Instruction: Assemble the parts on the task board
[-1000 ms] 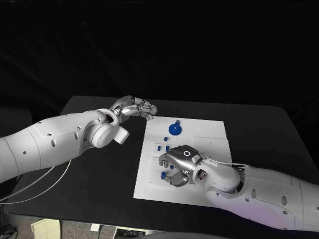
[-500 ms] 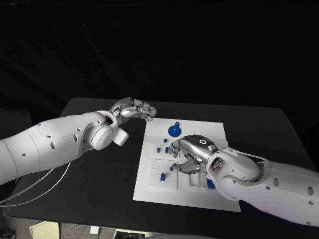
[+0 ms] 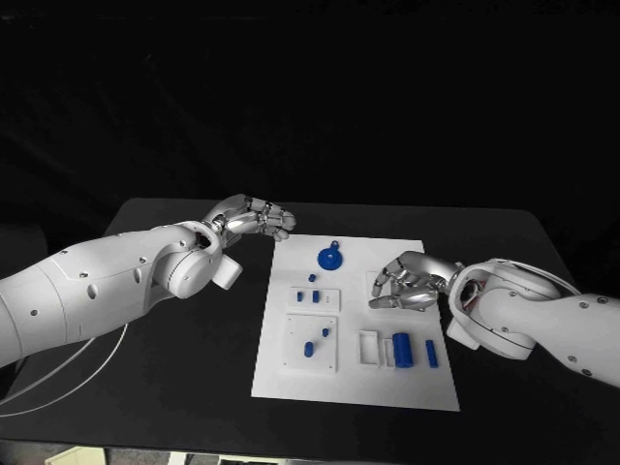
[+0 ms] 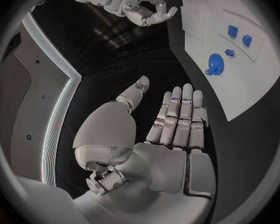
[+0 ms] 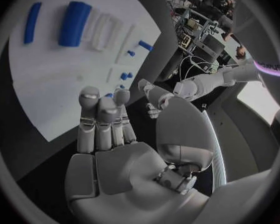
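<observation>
Task board (image 3: 359,373), both robot hands empty

Black table (image 3: 184,358) with rounded corners — matte top. Surroundings beyond it partly dark. A cluttered workbench (image 5: 199,32) with cables stands in the room.

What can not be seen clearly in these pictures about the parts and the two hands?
- Head view: the right hand hangs over the task board and covers the board under it; any part there is hidden.
- Head view: the small blue parts are too small to tell whether they lie flat or stand in holes.
- Head view: the left hand has its fingers curled; its palm is turned away. The left wrist view shows nothing in it.
</observation>
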